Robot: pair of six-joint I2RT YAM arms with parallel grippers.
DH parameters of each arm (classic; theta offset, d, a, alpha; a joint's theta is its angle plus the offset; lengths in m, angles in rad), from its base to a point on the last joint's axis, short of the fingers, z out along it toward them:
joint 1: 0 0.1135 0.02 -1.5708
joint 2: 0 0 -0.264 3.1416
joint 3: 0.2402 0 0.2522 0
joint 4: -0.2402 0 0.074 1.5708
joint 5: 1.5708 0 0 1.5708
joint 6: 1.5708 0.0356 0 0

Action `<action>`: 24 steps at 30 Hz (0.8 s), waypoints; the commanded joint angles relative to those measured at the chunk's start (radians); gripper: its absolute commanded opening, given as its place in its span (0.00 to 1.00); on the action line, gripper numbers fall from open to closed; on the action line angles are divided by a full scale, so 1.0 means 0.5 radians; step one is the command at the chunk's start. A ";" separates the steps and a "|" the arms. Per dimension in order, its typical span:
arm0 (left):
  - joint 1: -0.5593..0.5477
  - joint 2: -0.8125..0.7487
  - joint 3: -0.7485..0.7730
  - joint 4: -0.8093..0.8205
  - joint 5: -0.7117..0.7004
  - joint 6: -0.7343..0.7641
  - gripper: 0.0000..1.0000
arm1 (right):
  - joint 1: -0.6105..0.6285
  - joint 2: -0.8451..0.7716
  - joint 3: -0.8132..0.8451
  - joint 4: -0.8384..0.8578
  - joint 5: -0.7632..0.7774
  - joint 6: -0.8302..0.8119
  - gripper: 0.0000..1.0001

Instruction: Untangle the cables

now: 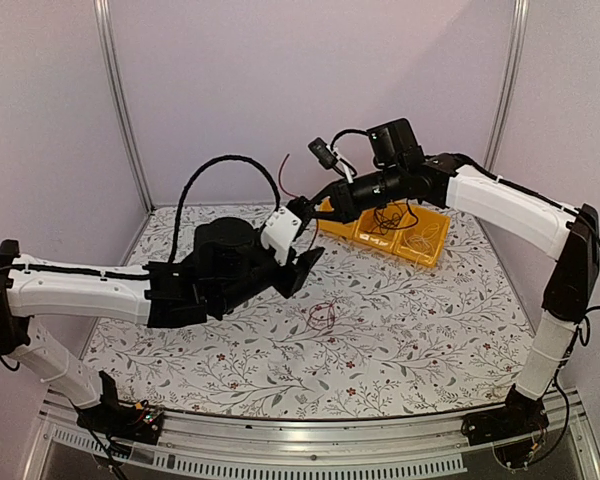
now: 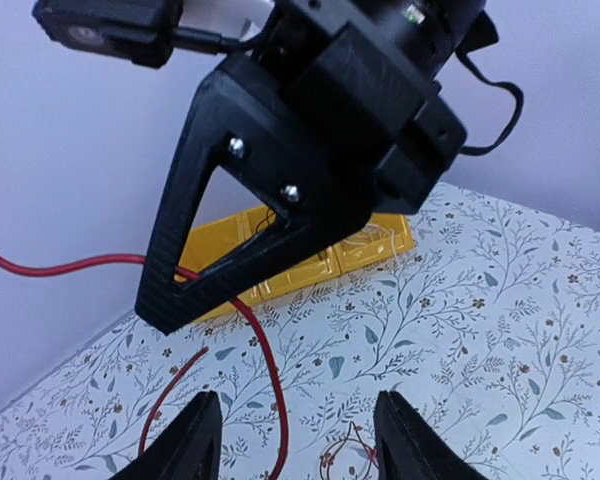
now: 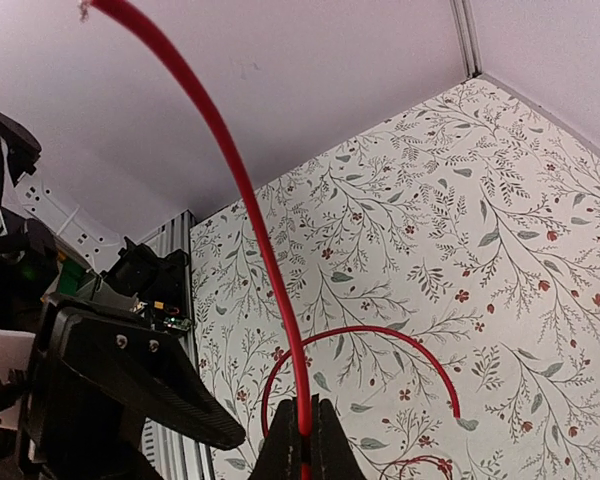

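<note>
The cables are thin wires: one long red cable (image 3: 230, 170) and a small dark red tangle (image 1: 320, 318) lying on the flowered table. My right gripper (image 3: 302, 440) is shut on the red cable, which rises past the fingers and also curves down in a loop (image 3: 380, 335) towards the tangle. In the top view the right gripper (image 1: 302, 212) hangs just above and behind the left gripper (image 1: 300, 265). The left gripper (image 2: 295, 445) is open, and the red cable (image 2: 270, 390) hangs between its jaws close to the left finger (image 2: 195, 445). The tangle (image 2: 350, 455) shows on the table below.
A yellow compartment tray (image 1: 435, 245) holding thin wires stands at the back right of the table, also seen as the tray (image 2: 380, 245) behind the right gripper's black finger (image 2: 250, 230). White walls close in the back and sides. The left arm's body (image 3: 110, 370) sits close to the right fingers.
</note>
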 commanded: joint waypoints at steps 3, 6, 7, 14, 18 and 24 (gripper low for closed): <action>0.013 0.127 0.059 -0.116 -0.227 -0.106 0.50 | -0.003 -0.138 -0.121 0.111 0.052 0.112 0.00; 0.042 0.160 0.082 -0.074 -0.209 -0.115 0.43 | -0.002 -0.160 -0.152 0.120 0.036 0.111 0.00; 0.060 0.170 0.088 -0.059 -0.186 -0.122 0.42 | -0.004 -0.163 -0.161 0.119 0.027 0.109 0.00; 0.186 0.210 0.133 -0.039 0.067 -0.166 0.33 | -0.002 -0.147 -0.164 0.129 -0.023 0.116 0.00; 0.203 0.217 0.157 -0.036 0.132 -0.165 0.24 | -0.003 -0.136 -0.159 0.131 -0.023 0.119 0.00; 0.215 0.202 0.142 0.010 0.172 -0.150 0.02 | -0.010 -0.115 -0.113 0.113 0.005 0.106 0.00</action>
